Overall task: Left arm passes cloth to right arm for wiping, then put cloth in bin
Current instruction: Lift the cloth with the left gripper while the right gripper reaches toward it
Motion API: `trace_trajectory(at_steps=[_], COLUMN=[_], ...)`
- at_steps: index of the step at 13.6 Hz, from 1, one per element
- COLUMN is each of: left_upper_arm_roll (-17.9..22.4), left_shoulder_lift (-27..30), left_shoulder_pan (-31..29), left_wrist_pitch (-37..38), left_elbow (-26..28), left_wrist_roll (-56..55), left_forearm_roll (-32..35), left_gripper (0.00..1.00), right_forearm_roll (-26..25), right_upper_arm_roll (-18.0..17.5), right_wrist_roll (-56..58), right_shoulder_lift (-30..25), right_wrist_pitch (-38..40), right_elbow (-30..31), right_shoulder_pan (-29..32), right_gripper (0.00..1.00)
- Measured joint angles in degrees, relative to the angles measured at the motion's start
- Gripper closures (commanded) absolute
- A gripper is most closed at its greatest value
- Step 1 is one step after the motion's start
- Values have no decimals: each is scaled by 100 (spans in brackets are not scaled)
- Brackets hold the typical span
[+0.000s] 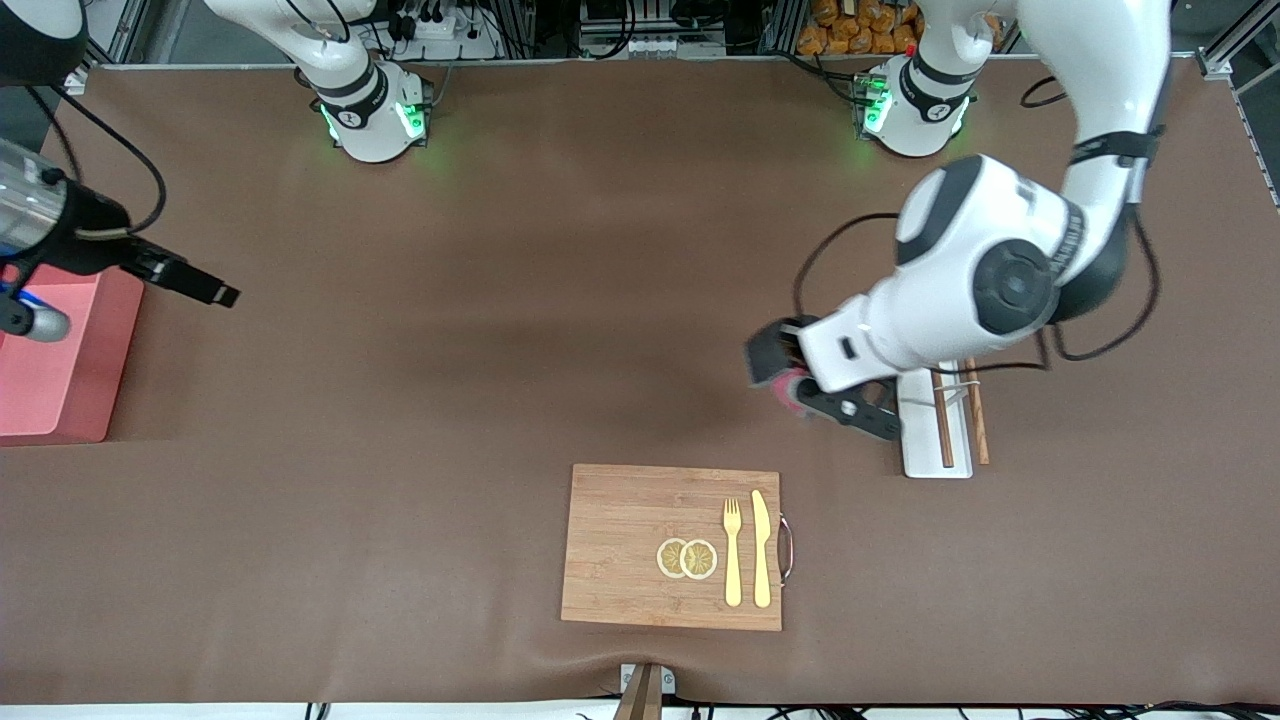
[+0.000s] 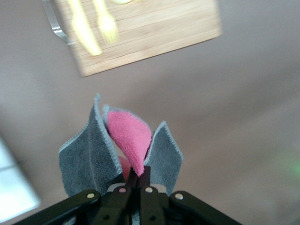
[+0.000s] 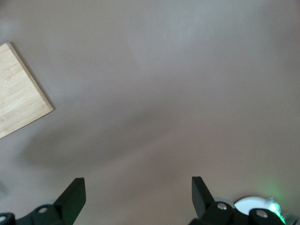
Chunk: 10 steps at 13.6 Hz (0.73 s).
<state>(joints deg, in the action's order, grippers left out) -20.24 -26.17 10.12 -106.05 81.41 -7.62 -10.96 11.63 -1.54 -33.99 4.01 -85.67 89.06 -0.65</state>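
Observation:
My left gripper (image 1: 803, 393) is shut on the cloth (image 1: 768, 360) and holds it above the bare table, beside the white tray. In the left wrist view the cloth (image 2: 123, 136) stands up from the closed fingertips (image 2: 138, 176), with grey flaps around a pink fold. My right gripper (image 1: 218, 293) hangs open and empty over the table at the right arm's end, beside the salmon-pink bin (image 1: 62, 362). Its two fingers (image 3: 75, 196) stand wide apart over bare brown table in the right wrist view. The bin's inside is partly hidden by the right arm.
A wooden board (image 1: 620, 545) lies near the front camera with two lemon slices (image 1: 687, 558), a yellow fork (image 1: 732, 552) and a knife (image 1: 762, 548). A white tray (image 1: 920, 440) with chopsticks (image 1: 943, 425) lies under the left arm. The board also shows in the left wrist view (image 2: 159, 33).

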Motion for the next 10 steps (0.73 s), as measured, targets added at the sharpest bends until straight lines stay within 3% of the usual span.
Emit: trace_trajectory(at_steps=[6,10], left_upper_arm_roll=[-146,-146], left_shoulder_lift=[-310,-334], left_shoulder_pan=[1179,1719], left_wrist_pitch=[-1832,-2815], left_elbow=[-19,-34], left_wrist_roll=[-1757,-2576], left_forearm_roll=[-1104,-1582], left_gripper=[100,100], right_forearm_roll=[1587,2470], right_upper_arm_roll=[-20,-12], right_wrist_roll=[-2604,-3308], right_shoulder_lift=[530,1063], right_wrist_pitch=[43,-67], right_elbow=[4,4], right_shoulder_pan=[-296,-359], right_gripper=[0,0])
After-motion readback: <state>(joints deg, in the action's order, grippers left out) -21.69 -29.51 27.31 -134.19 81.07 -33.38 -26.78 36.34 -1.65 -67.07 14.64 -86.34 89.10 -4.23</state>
